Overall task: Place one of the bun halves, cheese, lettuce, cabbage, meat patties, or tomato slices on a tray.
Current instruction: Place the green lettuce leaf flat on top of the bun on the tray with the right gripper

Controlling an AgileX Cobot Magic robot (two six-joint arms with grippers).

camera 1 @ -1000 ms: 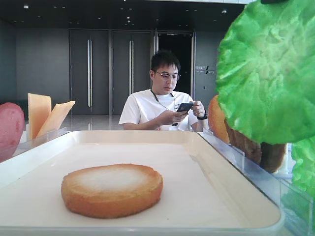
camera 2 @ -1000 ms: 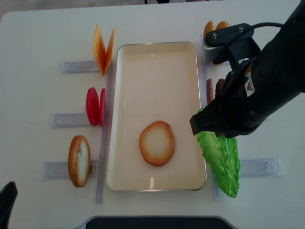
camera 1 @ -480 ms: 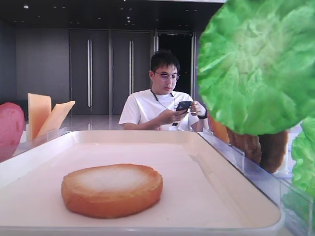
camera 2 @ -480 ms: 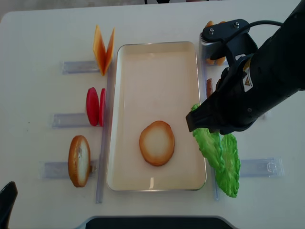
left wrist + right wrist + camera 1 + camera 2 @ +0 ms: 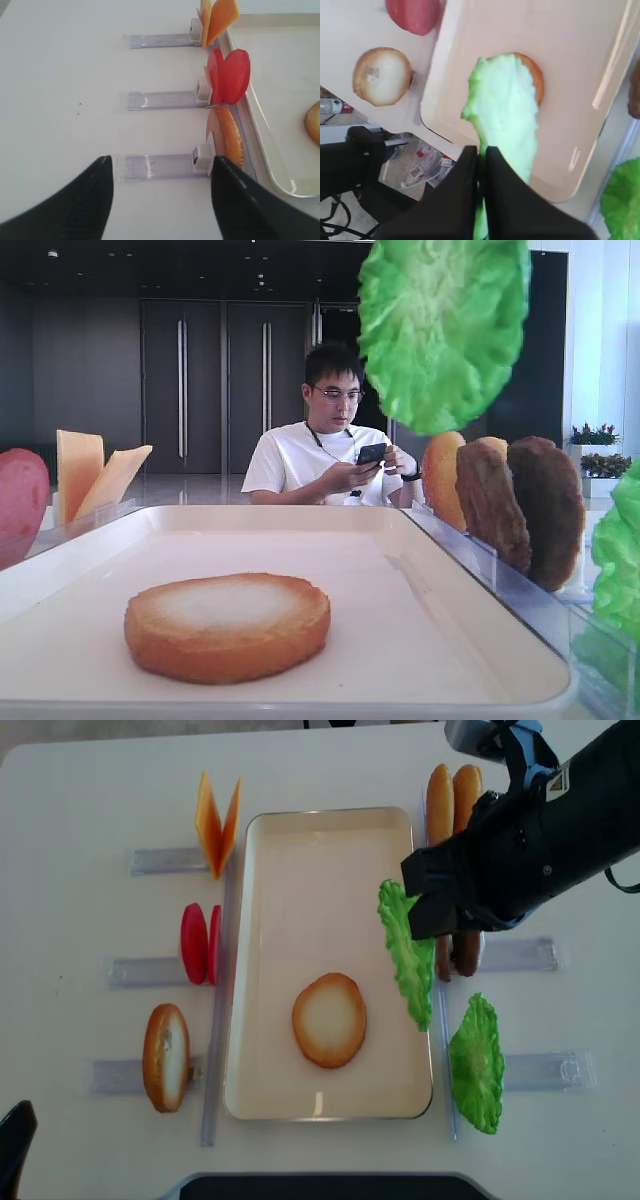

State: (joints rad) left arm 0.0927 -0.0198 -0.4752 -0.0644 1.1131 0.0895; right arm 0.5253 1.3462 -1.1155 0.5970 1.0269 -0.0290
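Green and ruffled, the floppy plastic lettuce leaf [image 5: 405,952] hangs edge-down from our right hand [image 5: 481,155], whose two black fingers [image 5: 465,165] are clenched flat on the leaf's upper edge. We see the leaf hover above the right rim of the large cream-white rectangular tray [image 5: 330,830], apart from it. On the tray lies one round bun half with a golden-brown rim and pale face [image 5: 329,1019]; in the wrist view the leaf covers most of it.

We can read no writing. A small yellow-and-white sticker [image 5: 552,780] sits on the right arm's black casing, too small to make out.

A second green leaf [image 5: 477,1063] stands in a clear rack on the white tabletop [image 5: 80,800], right of the tray. The dark brown rough meat patties [image 5: 520,505] are mostly hidden under the arm from above, though clear in the low view. Left of the tray stand pale orange square cheese slices [image 5: 217,823], dull red tomato slices [image 5: 200,942] and another bun half [image 5: 166,1056].

Our left hand [image 5: 160,200] shows only two dark fingertips, spread wide with nothing between them. A seated man in a white shirt [image 5: 325,455] holds a phone beyond the tray.
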